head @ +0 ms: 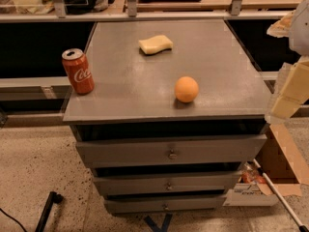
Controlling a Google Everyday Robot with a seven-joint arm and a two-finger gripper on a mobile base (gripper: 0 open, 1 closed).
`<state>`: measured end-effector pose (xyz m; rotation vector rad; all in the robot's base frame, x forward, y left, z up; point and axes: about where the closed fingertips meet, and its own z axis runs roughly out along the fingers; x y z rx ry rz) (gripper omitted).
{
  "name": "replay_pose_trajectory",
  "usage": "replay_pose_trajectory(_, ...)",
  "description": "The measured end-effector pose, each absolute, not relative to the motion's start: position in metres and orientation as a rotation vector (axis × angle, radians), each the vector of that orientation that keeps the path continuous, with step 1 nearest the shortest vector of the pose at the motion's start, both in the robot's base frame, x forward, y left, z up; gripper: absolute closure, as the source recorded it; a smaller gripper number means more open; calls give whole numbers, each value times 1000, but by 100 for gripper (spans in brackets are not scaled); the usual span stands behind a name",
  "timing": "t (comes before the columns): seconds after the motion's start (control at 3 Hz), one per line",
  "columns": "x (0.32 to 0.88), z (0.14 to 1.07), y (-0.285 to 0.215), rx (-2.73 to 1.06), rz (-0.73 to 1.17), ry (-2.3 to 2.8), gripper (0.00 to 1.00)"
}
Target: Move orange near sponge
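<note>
The orange (pixel 186 89) sits on the grey cabinet top (pixel 125 86), right of centre and near the front edge. The pale yellow sponge (pixel 155 44) lies flat toward the back, a little left of the orange and well apart from it. My gripper (pixel 288 93) hangs at the right edge of the view, beyond the cabinet's right side, level with the orange and well to its right. It holds nothing that I can see.
A red Coca-Cola can (pixel 78 71) stands upright at the top's left edge. The cabinet has three drawers (pixel 169 151) below. A cardboard box (pixel 282 163) lies on the floor at right. A rail and shelf (pixel 145 14) run behind.
</note>
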<state>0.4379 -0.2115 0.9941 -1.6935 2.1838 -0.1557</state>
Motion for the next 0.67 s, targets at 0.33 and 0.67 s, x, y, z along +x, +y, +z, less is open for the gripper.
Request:
replay_pose_trajectory(0.33, 438, 994, -211, -1693, -156, 2184, 0)
replay_pose_trajectory(0.67, 447, 989, -212, -1652, -81, 2140, 0)
